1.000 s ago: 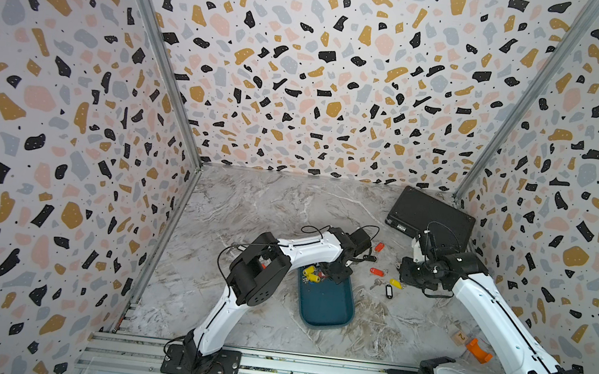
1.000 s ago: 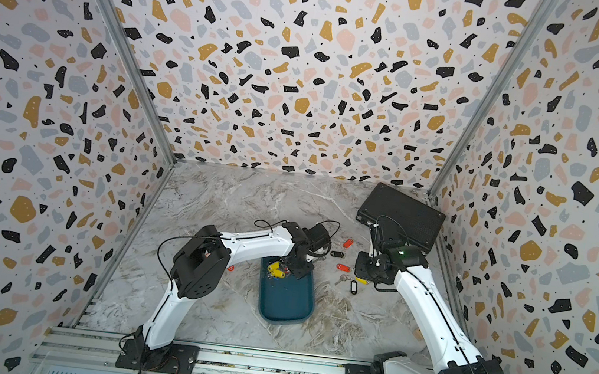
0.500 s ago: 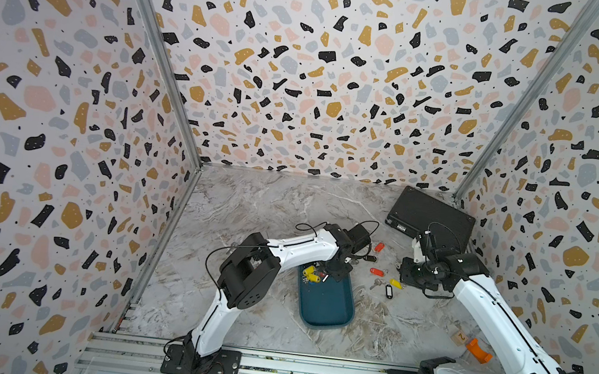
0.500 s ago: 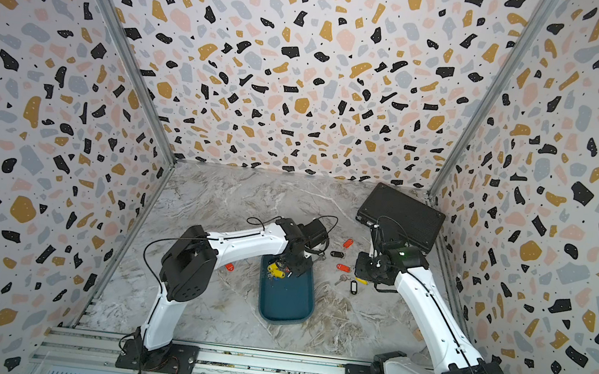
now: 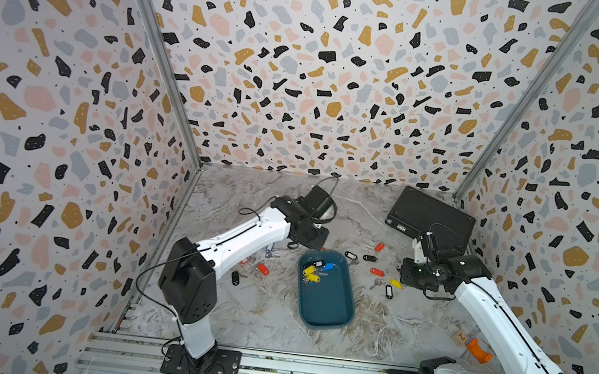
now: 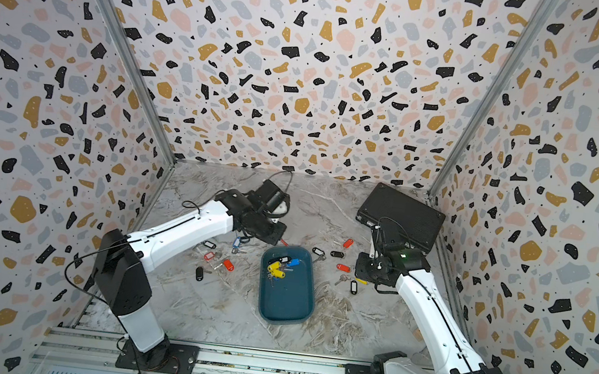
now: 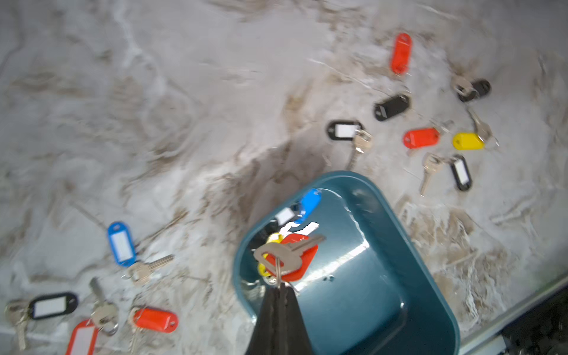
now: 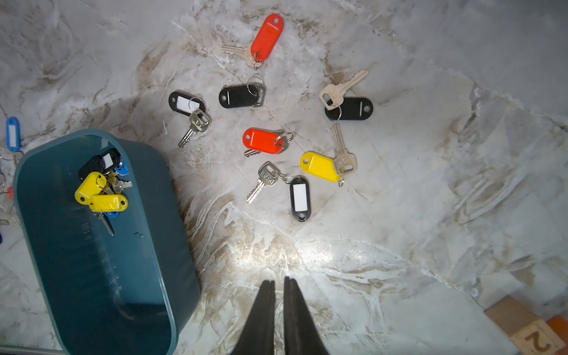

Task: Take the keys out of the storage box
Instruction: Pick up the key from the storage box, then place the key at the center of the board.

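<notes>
Marble tabletop [image 5: 235, 316]: storage box [image 5: 329, 308] at centre, few keys [image 5: 313, 271] in its far end, others scattered left & right. L gripper [image 7: 279, 287] pinches ring of red-tag key [image 7: 292, 258] above box; R gripper [image 8: 278, 281] barely ajar, empty.

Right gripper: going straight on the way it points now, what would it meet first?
Likely the bare grey marble tabletop ahead of the right gripper; then the black-tagged key with white label. Depth is unclear.
</notes>
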Controlling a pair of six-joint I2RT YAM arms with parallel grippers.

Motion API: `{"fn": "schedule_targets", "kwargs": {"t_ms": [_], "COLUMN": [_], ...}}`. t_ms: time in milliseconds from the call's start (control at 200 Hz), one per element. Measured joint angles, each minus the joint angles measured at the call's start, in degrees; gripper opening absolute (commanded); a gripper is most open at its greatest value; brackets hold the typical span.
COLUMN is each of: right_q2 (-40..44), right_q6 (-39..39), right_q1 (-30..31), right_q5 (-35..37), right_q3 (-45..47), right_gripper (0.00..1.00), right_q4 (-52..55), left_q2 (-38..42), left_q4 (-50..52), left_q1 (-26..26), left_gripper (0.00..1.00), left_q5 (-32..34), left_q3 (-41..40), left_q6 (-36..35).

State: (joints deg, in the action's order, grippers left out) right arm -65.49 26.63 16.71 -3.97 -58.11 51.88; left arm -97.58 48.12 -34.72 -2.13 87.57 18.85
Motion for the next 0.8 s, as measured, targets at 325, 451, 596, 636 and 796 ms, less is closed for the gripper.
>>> {"fn": "schedule_targets", "kwargs": {"t_ms": [325,451,596,636,796], "right_q2": [-0.02,-0.02,-0.17,-0.44,-2.89], "right_q6": [1.22,1.66,2.14,2.32,3.06], "right_q1": [1.07,3.06,6.36,7.32,11.52], "right_q5": [-3.98,-4.31,-4.31,-4.26,-3.72], "right_q3": [1.38,1.40,1.40,1.40,1.20], "right_gripper": [0.13,0.13,0.14,0.14,0.18], "right_q4": [-0.46,-0.44,-0.44,-0.46,-0.42], "left_q2": [-4.52,-10.69,-14.21,-14.53,-14.78], "left_q4": [-2.38,-3.13,-3.85,-4.04,-4.70], "left_q1": [17.53,19.78,23.50,24.63,27.52], "left_gripper": [0.00,0.00,0.00,0.00,0.31], "left_q5": [-4.28,-5.40,-6.10,-6.34,-6.43], "left_q3": [-4.17,-3.45,-3.41,-3.41,-3.23], "left_q6": [3.30,3.87,4.70,4.81,5.01]}}
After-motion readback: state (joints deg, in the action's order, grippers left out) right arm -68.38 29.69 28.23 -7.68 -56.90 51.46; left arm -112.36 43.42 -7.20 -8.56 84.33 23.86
